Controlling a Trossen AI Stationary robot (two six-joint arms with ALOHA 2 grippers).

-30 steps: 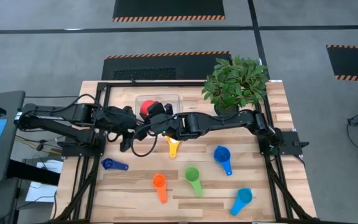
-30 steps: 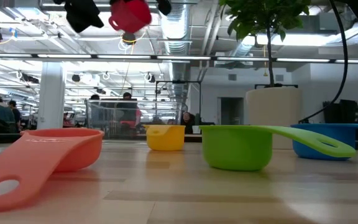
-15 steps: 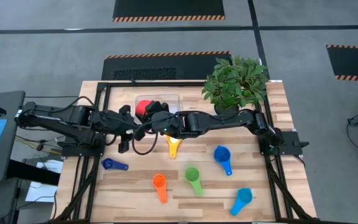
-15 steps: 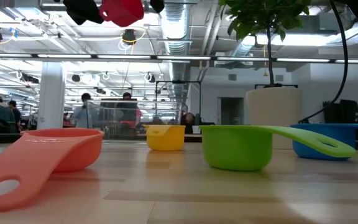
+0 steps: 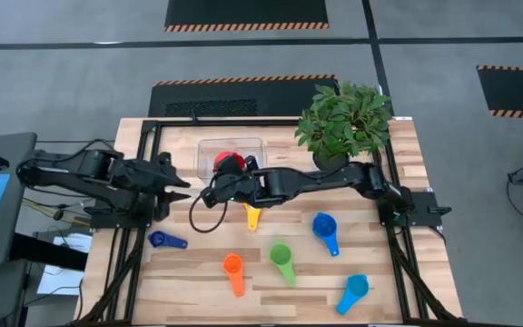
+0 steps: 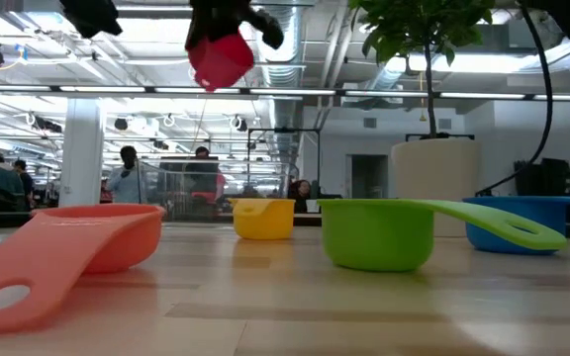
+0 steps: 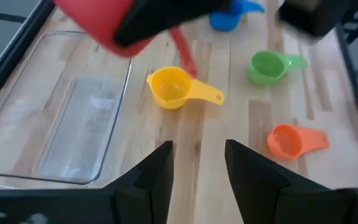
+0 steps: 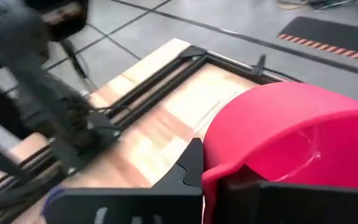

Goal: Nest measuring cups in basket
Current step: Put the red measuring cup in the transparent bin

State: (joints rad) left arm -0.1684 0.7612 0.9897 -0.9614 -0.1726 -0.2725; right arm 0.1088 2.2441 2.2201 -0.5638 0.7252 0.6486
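Observation:
My right gripper reaches across to the table's left half and is shut on the red measuring cup, held over the clear basket. In the low view the red cup hangs high above the table. My left gripper is open and drawn back to the left, touching nothing. On the wood lie the yellow cup, dark blue cup, orange cup, green cup, blue cup and light blue cup. My right gripper holds the red cup at the bowl's wall, one finger against its outside; the other finger is inside the bowl. The cup is lifted clear and tilted, its bowl hanging below the fingers and its handle sticking out past them.
A white pot with a green plant stands at the far right of the table. The basket lies empty on the wood beside the yellow cup. Black frame rails run along the table's left and right sides.
My left gripper has drawn back from the red cup toward the table's left edge. The red cup stays with my right gripper; it has shifted a little to the right, sunk lower and tipped. The cups on the table have not moved.

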